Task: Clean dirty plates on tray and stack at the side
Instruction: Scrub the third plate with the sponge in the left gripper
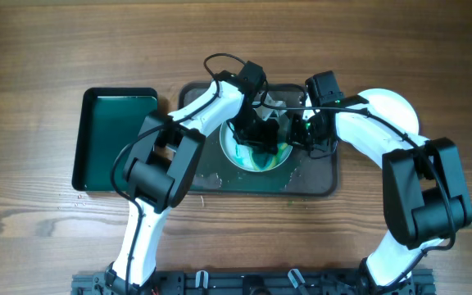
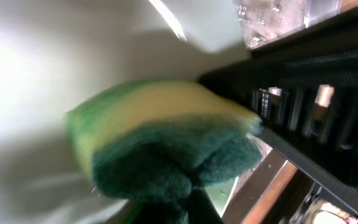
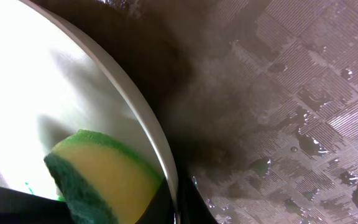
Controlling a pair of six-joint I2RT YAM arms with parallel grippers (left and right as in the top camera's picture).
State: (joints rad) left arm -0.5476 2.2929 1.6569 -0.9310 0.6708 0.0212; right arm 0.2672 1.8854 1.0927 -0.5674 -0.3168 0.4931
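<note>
One wooden table carries everything. Both arms reach in from the near edge and meet over the dark grey tray, which lies at the table's middle, its ribbed floor wet with droplets. Just beside its left end sits a smaller black tray with a green inside.

On the dark grey tray, left of centre, is a white plate with teal-green smears across its face. The right wrist view shows its rim lifted off the tray floor, with a shadow beneath. A second white plate lies off the tray's right end, partly under the right arm.

A yellow-green sponge with a dark green scouring side presses against the smeared plate's white surface. The left gripper is above the plate and clenched on the sponge, whose lower end looks pinched. The right gripper is at the plate's right edge. The rim runs down between its fingers, so it appears to be clamped on the plate.
</note>
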